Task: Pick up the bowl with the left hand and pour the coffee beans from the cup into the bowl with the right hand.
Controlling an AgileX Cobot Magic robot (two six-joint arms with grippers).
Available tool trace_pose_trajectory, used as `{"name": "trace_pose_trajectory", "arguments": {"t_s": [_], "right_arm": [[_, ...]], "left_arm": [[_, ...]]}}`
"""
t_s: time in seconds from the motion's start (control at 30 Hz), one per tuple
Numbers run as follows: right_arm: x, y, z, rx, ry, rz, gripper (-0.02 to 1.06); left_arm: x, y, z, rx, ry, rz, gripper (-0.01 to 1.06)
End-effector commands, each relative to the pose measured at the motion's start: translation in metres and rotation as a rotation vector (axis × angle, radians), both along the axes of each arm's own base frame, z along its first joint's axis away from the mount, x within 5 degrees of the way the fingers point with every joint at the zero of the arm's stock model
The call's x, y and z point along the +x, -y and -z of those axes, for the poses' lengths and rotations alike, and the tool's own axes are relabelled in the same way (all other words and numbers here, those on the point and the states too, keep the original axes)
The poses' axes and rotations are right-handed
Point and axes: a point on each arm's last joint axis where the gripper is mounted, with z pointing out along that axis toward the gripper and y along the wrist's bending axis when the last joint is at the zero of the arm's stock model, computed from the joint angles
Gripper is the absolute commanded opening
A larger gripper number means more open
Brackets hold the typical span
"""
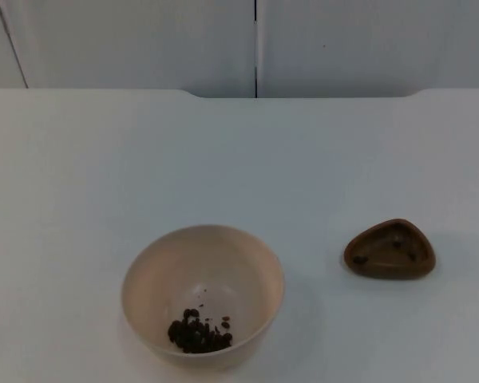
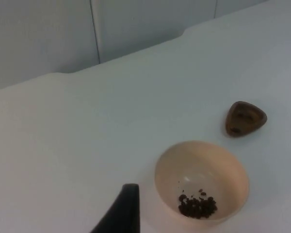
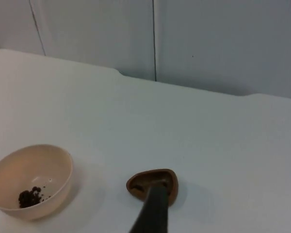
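A black fingertip of the left hand (image 2: 125, 211) hangs above the white surface (image 1: 239, 159), just beside the cream bowl (image 1: 203, 295); whether this hand is wide or narrow cannot be told, and it holds nothing that can be seen. A black fingertip of the right hand (image 3: 152, 213) hangs over the near edge of the brown cup (image 3: 153, 186), and its spread cannot be told either.

The bowl stands upright on the surface, not lifted. A small heap of dark coffee beans (image 1: 198, 332) lies against the inside wall of the bowl, on the side away from the grey partition wall (image 1: 239, 40). The cup, a low brown dish with a rounded three-cornered rim, sits on the surface well apart from the bowl, on the right hand's side. It looks almost empty, with a few dark specks inside.

With beans in the bowl and both things set down apart, the pour appears finished, or else the bowl began with beans.
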Motion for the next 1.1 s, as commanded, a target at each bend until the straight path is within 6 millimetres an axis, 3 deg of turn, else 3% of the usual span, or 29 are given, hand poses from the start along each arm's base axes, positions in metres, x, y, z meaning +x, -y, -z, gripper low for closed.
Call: {"name": "trace_pose_trajectory", "arguments": {"t_s": [0.0, 0.27, 0.37, 0.87, 1.07], "right_arm": [[-0.008, 0.003, 0.002, -0.004, 0.036, -0.005, 0.73], [-0.02, 0.008, 0.011, -0.037, 0.01, -0.011, 0.73], [-0.022, 0.009, 0.015, -0.057, -0.033, -0.015, 0.73], [-0.023, 0.009, 0.018, -0.091, -0.056, -0.029, 0.73], [-0.023, 0.009, 0.018, -0.099, -0.053, -0.032, 0.73]], "left_arm": [[-0.008, -0.003, 0.014, 0.004, -0.002, 0.011, 1.03], [-0.02, -0.009, 0.045, -0.018, 0.022, 0.01, 1.03], [-0.028, -0.013, 0.044, -0.043, 0.071, 0.009, 1.03], [-0.025, -0.019, 0.046, -0.064, 0.03, -0.082, 1.03], [-0.027, -0.019, 0.061, 0.001, -0.072, -0.069, 1.03]]}}
